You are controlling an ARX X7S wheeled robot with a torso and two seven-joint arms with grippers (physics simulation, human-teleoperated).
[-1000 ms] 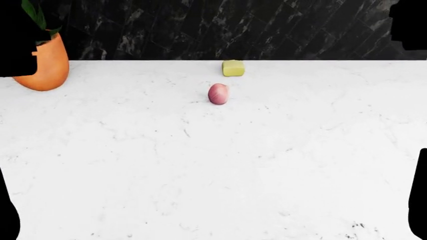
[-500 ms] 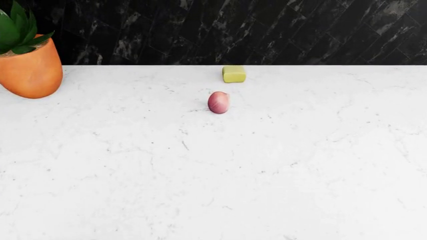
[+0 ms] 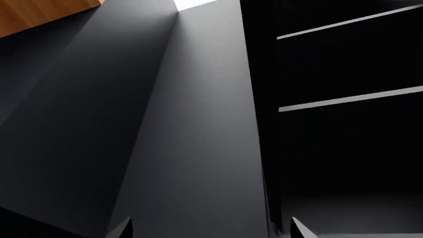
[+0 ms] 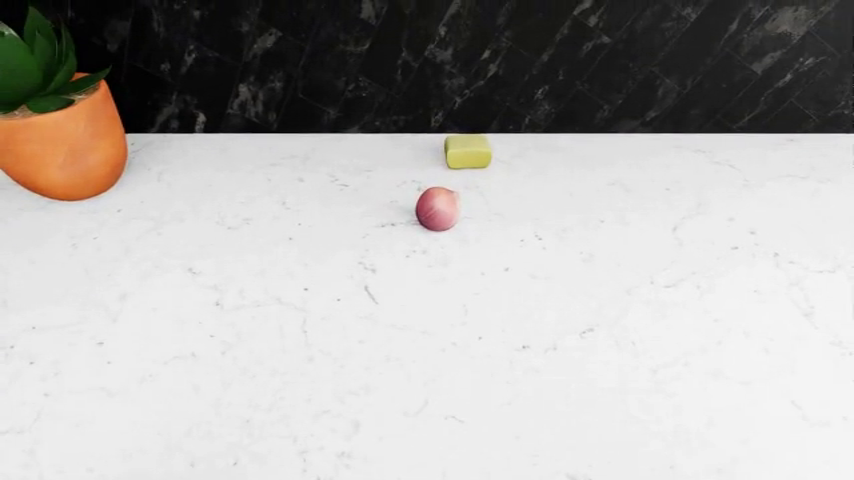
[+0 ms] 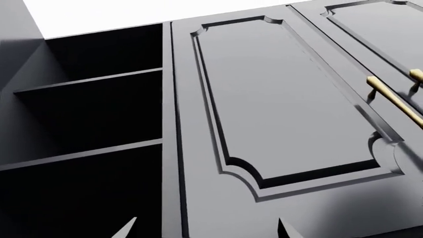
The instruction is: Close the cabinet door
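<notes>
The cabinet door (image 3: 191, 124) stands open in the left wrist view as a broad, flat, dark panel, with the cabinet's dark shelved inside (image 3: 343, 99) beside it. My left gripper (image 3: 211, 233) is open just in front of the panel, nothing between its fingertips (image 3: 122, 230). In the right wrist view the same open compartment with its shelves (image 5: 86, 124) lies beside shut panelled doors (image 5: 284, 109). My right gripper (image 5: 206, 232) is open too, facing the boundary between the compartment and the shut door. The head view shows neither gripper and no cabinet.
Brass handles (image 5: 391, 101) sit on the shut doors. In the head view, a white marble counter (image 4: 427, 360) holds an orange plant pot (image 4: 60, 145), a yellow-green block (image 4: 467, 151) and a reddish round thing (image 4: 437, 208), below a black tiled wall (image 4: 467, 60).
Black shapes at the head view's edges a second ago are gone. The counter objects have drifted slightly lower in the picture.
</notes>
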